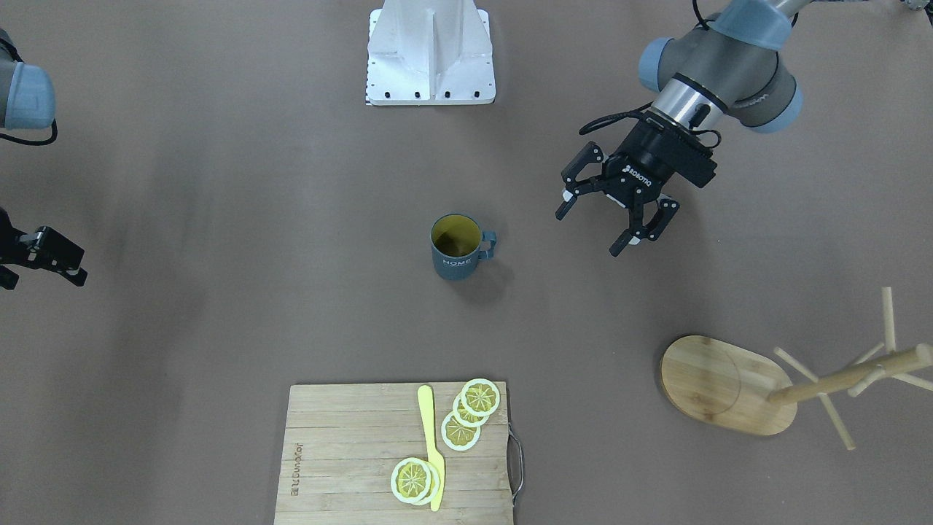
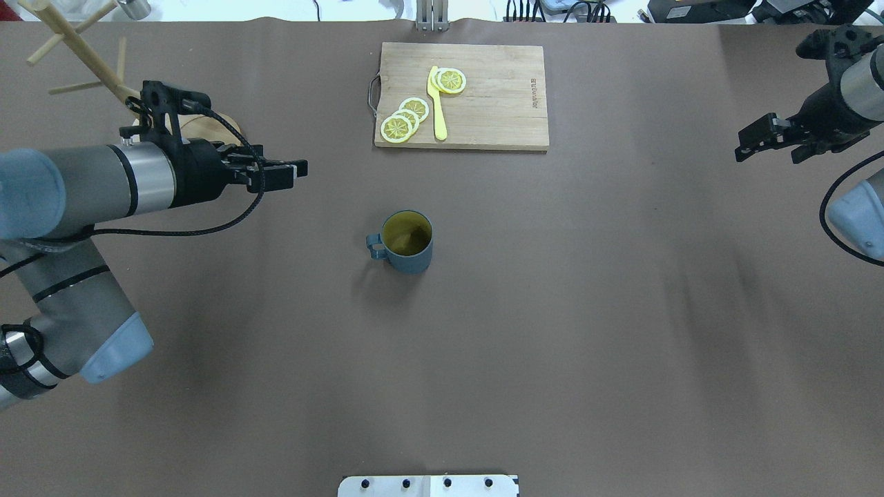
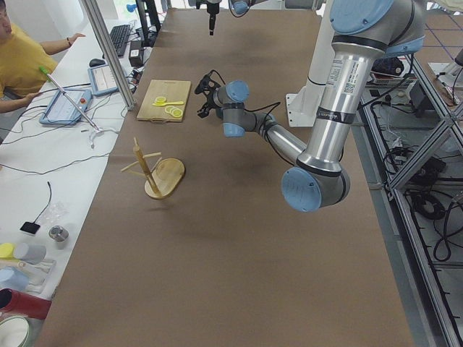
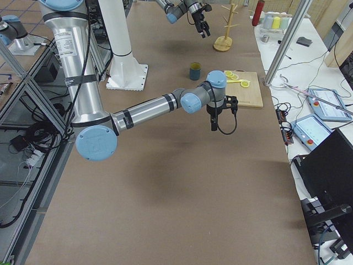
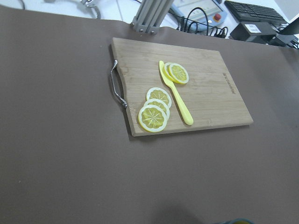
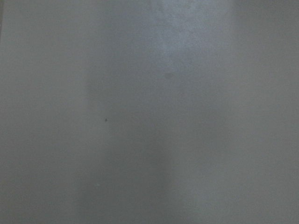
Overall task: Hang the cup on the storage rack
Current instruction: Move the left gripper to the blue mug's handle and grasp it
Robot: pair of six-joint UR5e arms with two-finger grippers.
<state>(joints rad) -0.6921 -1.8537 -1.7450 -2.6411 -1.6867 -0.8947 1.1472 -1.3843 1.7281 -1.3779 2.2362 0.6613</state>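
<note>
The slate-blue cup (image 1: 457, 251) stands upright mid-table, its "HOME" lettering facing the front camera; from overhead its handle points left (image 2: 407, 243). The bamboo storage rack (image 1: 729, 383) stands at the table's far left corner, with no cup on its pegs (image 2: 76, 52). My left gripper (image 1: 587, 235) is open and empty, above the table between the cup and the rack, well apart from both (image 2: 300, 169). My right gripper (image 2: 749, 145) hangs far off at the right edge, empty and seemingly open (image 1: 44, 259). The left wrist view shows only a sliver of the cup's rim (image 5: 238, 221).
A bamboo cutting board (image 2: 497, 103) with a metal handle lies at the far side, bearing lemon slices (image 2: 407, 117) and a yellow knife (image 2: 437, 103). It also shows in the left wrist view (image 5: 210, 79). The robot's white base (image 1: 430, 51) is on the near side. The right wrist view shows only blurred table.
</note>
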